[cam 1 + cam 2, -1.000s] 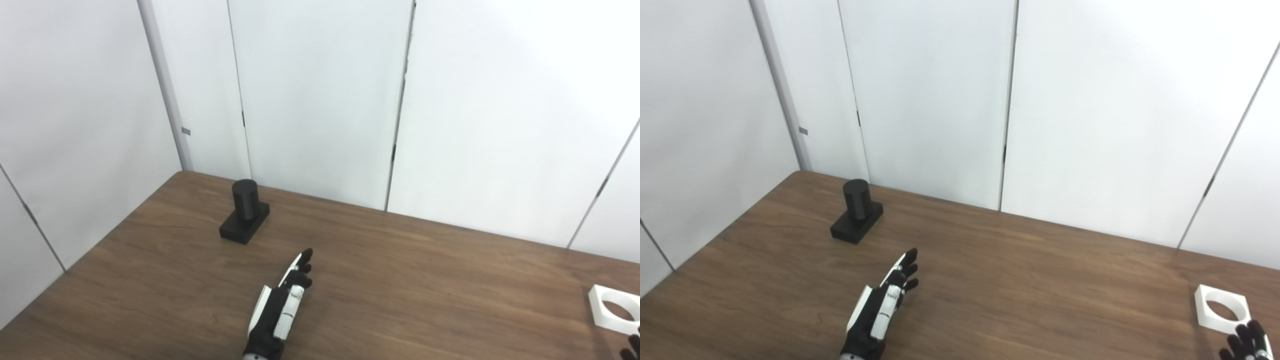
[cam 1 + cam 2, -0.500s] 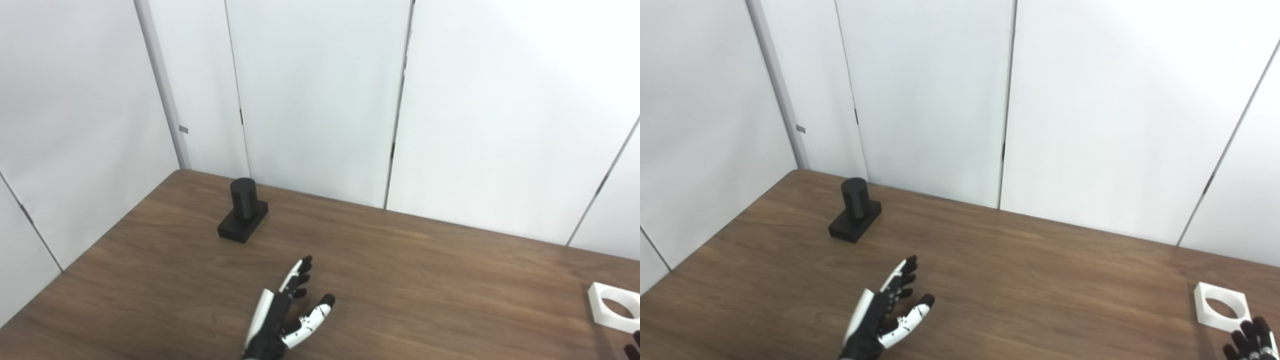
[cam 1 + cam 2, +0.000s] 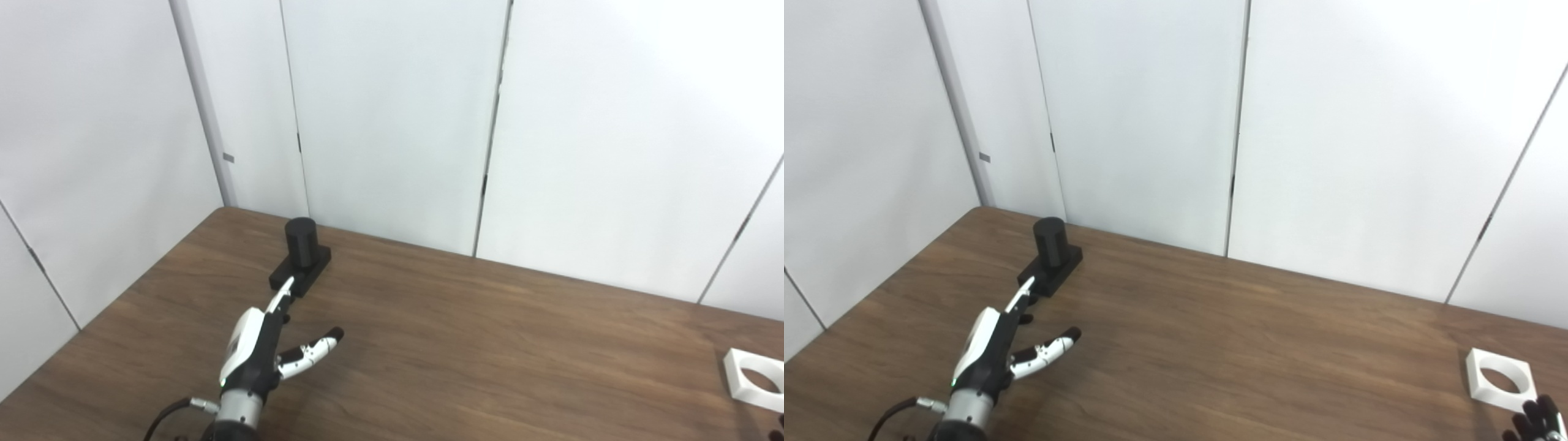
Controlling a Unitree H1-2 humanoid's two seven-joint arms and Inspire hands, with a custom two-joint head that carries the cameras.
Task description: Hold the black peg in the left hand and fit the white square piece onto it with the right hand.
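Observation:
The black peg [image 3: 301, 241], a short cylinder upright on a black oblong base [image 3: 300, 274], stands on the table near its far left corner. My left hand [image 3: 260, 346] is open, thumb spread to the right, fingers pointing at the peg's base; their tips lie just short of it, and I cannot tell if they touch. The white square piece [image 3: 1499, 384] with a round hole lies flat at the table's right edge. Only the fingertips of my right hand [image 3: 1536, 418] show at the bottom right corner, just in front of the white piece, holding nothing.
The brown wooden table [image 3: 490, 343] fills the lower half of the view. White wall panels [image 3: 392, 122] rise right behind its far edge and along its left side.
My left hand has moved left and forward towards the black peg, and more of the arm now shows. The right hand's fingertips have barely moved. The camera shifted slightly.

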